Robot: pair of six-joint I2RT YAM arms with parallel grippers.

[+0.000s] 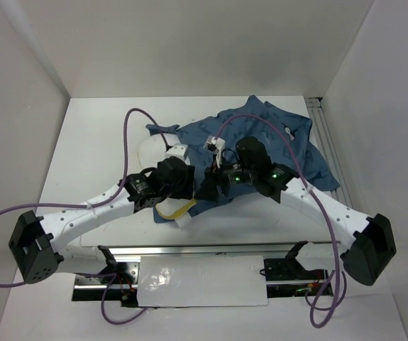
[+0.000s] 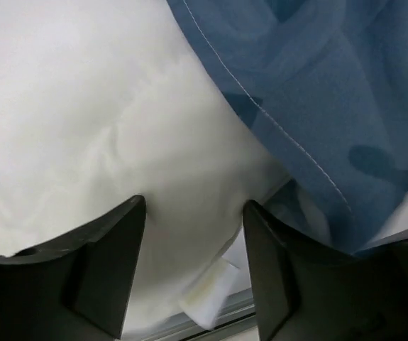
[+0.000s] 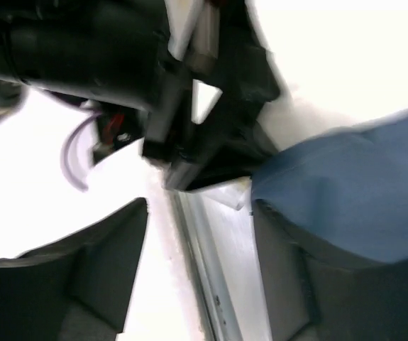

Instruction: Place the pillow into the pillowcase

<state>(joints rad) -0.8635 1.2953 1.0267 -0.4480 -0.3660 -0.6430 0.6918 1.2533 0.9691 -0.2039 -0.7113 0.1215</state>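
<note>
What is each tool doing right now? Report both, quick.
Left tool: open, holding nothing; the pillow lies just beyond its fingers.
Right tool: open, holding nothing; the pillowcase is beside one finger.

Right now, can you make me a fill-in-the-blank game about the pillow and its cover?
The pillow is coloured ____.
The pillowcase is coloured ____.
In the left wrist view, the pillowcase's stitched hem lies ____ the pillow.
The left end effector has its jaws ____.
Missing words: white; blue; over; open.
</note>
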